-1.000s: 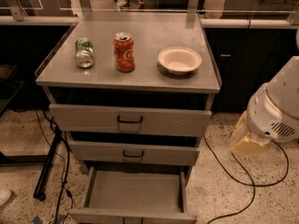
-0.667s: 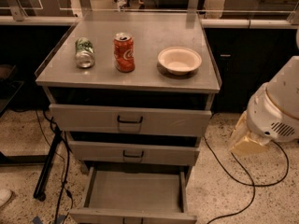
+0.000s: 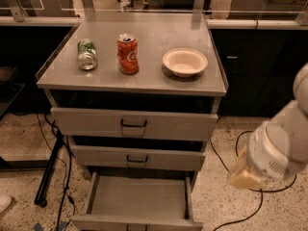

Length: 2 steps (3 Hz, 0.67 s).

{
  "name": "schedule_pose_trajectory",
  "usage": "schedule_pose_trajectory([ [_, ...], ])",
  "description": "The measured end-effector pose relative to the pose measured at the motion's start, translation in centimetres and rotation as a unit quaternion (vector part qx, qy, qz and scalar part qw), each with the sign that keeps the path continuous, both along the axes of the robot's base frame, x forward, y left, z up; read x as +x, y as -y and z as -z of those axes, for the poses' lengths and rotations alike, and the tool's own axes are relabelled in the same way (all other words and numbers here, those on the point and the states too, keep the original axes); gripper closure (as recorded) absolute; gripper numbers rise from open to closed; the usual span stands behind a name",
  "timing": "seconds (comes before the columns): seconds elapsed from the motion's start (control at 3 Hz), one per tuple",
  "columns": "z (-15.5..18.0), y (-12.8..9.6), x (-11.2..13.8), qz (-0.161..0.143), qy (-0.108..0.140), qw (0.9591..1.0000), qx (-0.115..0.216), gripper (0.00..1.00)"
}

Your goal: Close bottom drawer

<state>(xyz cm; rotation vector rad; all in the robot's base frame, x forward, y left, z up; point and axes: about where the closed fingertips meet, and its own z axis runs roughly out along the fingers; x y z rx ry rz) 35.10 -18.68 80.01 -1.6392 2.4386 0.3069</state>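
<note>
Drawers (image 3: 134,124) three, bottom drawer (image 3: 137,198) open; cans (image 3: 128,54) two; tool (image 3: 246,176) right.

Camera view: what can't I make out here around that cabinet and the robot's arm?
Bottom drawer: front and handle mostly cut off by the lower edge.
Top drawer and middle drawer: insides hidden in shadow beneath what sits above.
Gripper, low on the right beside the cabinet, clear of the drawers: mostly hidden by the arm, whose white body is itself cut by the right edge.
</note>
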Motion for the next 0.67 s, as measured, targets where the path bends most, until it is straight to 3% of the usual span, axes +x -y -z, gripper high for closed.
schedule_pose_trajectory([
  [0.33, 9.26, -0.3, -4.51, 0.017, -0.084, 0.9963, 0.014, 1.0],
  [0.67, 9.26, -0.3, -4.51, 0.017, -0.084, 0.9963, 0.014, 1.0],
])
